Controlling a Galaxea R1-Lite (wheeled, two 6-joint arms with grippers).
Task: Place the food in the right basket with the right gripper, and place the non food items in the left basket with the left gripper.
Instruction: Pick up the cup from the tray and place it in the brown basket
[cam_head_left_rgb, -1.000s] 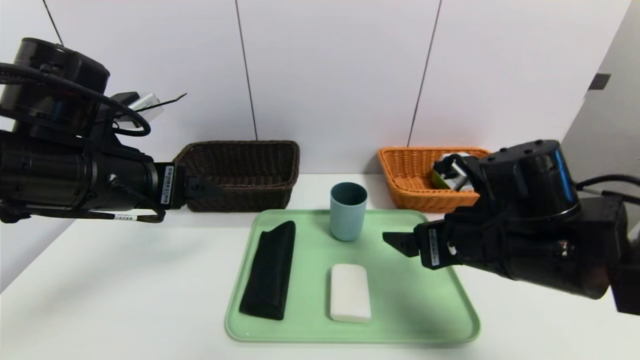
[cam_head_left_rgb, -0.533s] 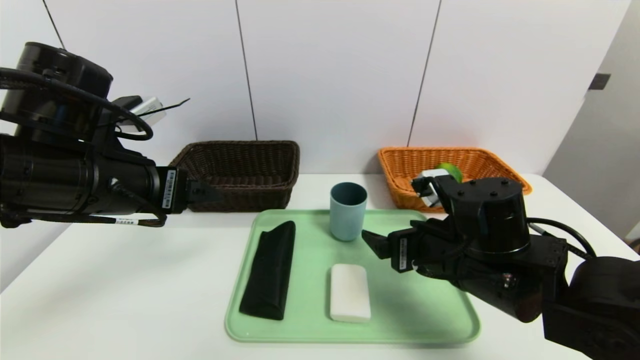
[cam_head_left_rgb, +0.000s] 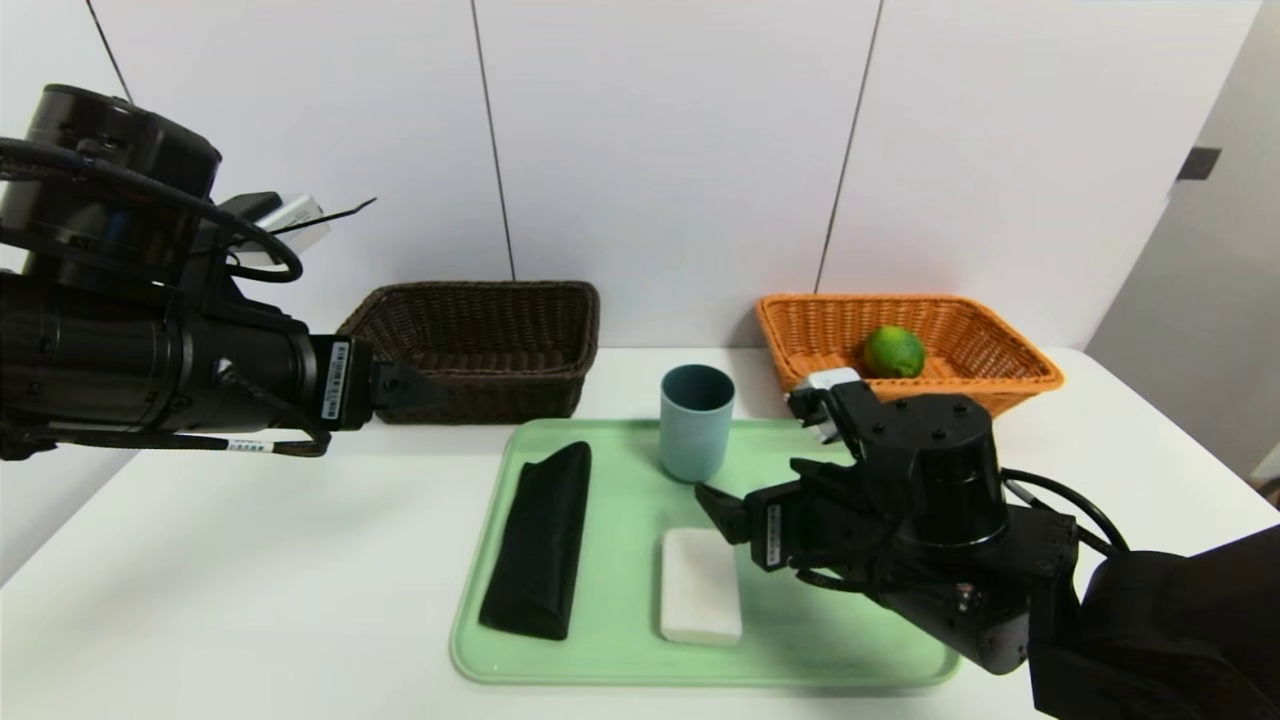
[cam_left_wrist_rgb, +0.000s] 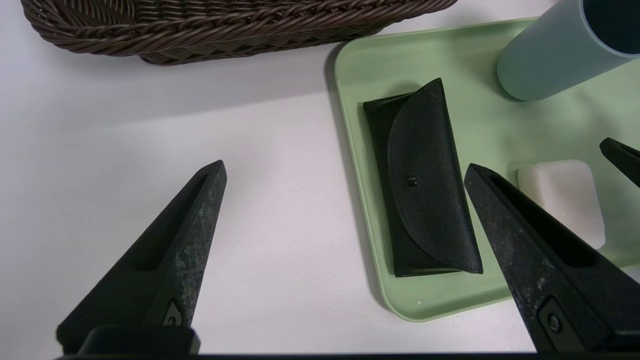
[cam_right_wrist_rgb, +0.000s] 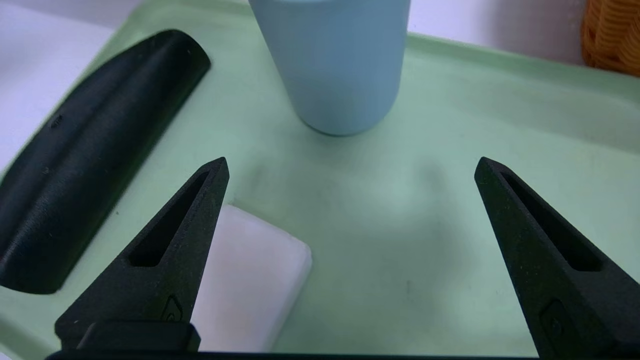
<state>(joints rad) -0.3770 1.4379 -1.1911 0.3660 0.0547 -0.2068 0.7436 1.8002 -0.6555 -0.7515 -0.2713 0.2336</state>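
The green lime (cam_head_left_rgb: 893, 351) lies inside the orange-tan right basket (cam_head_left_rgb: 1010, 362). On the green tray (cam_head_left_rgb: 610, 500) stand the blue-teal cup (cam_head_left_rgb: 696, 420), the long black folded piece (cam_head_left_rgb: 540, 540) and the white block (cam_head_left_rgb: 700, 585). My right gripper (cam_head_left_rgb: 714, 502) hangs open and empty low over the tray, between cup and white block; its wrist view shows the cup (cam_right_wrist_rgb: 340, 65) ahead and the block (cam_right_wrist_rgb: 250, 280) by one finger. My left gripper (cam_head_left_rgb: 418, 381) is open and empty, raised in front of the dark brown left basket (cam_head_left_rgb: 480, 340), left of the tray.
From the left wrist, the black piece (cam_left_wrist_rgb: 425, 180) is seen lying along the tray's edge (cam_left_wrist_rgb: 350, 150), with bare white table beside it. The wall stands close behind both baskets. The right arm's bulk covers the tray's right edge.
My right arm has drawn back from the orange basket and come down over the tray, uncovering the lime in the basket. The left arm has barely shifted.
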